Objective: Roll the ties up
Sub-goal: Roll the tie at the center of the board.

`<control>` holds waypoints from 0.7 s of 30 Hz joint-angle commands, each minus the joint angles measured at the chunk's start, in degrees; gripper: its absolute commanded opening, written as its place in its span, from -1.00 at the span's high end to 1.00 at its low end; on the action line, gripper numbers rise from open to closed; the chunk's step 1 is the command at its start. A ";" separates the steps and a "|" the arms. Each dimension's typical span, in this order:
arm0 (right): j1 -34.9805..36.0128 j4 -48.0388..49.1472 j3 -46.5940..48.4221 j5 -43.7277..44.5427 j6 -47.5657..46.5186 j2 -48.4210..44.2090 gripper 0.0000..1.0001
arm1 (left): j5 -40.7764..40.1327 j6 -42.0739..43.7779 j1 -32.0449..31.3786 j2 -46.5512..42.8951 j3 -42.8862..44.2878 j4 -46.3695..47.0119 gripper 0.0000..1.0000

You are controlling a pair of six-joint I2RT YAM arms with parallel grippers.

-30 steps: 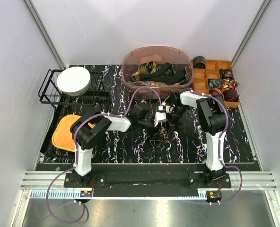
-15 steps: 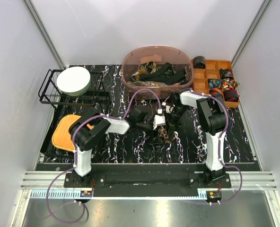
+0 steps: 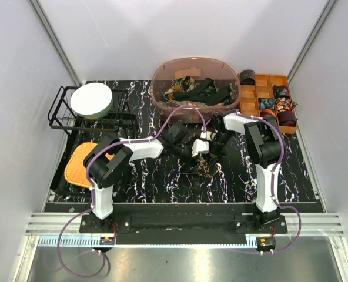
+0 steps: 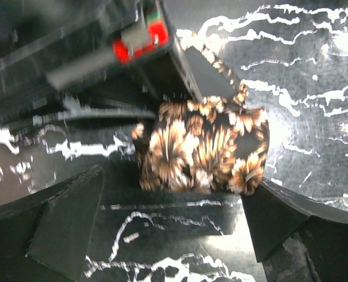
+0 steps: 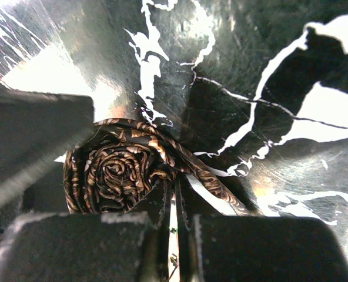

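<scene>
A brown floral tie [image 3: 205, 168] lies on the black marbled table, wound into a roll. Its spiral end faces the right wrist view as the tie [image 5: 118, 170], with a loose tail running right. My right gripper [image 3: 204, 155] is shut at the roll's outer edge, right gripper [image 5: 175, 235], with thin fabric caught between its tips. In the left wrist view the roll [image 4: 203, 147] sits just beyond my left gripper [image 4: 180, 235]. That gripper's fingers [image 4: 68, 229] stand wide apart on either side, touching nothing. From above, the left gripper [image 3: 187, 149] is left of the roll.
A pink oval tub [image 3: 162, 76] of loose ties stands at the back centre. An orange compartment tray [image 3: 248, 101] holding rolled ties is back right. A black wire rack [image 3: 59, 114] with a white bowl [image 3: 91, 100] is back left, and an orange mat [image 3: 80, 167] lies left.
My left gripper has opened wide and shifted slightly toward the roll, its forearm swinging right. The right gripper stays shut in place at the roll.
</scene>
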 commanded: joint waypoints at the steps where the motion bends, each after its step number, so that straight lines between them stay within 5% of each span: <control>1: 1.43 12.47 -1.90 14.58 -2.32 3.54 1.00 | 3.29 3.98 -0.68 2.12 5.61 -4.60 -0.98; 10: 1.43 12.47 -2.07 14.84 -2.58 3.36 1.00 | 3.56 5.04 -2.70 5.38 8.25 -9.35 -0.93; 21: 0.91 12.65 -3.04 14.75 -2.58 2.92 1.00 | 2.41 10.04 -2.53 4.59 4.57 -12.16 0.11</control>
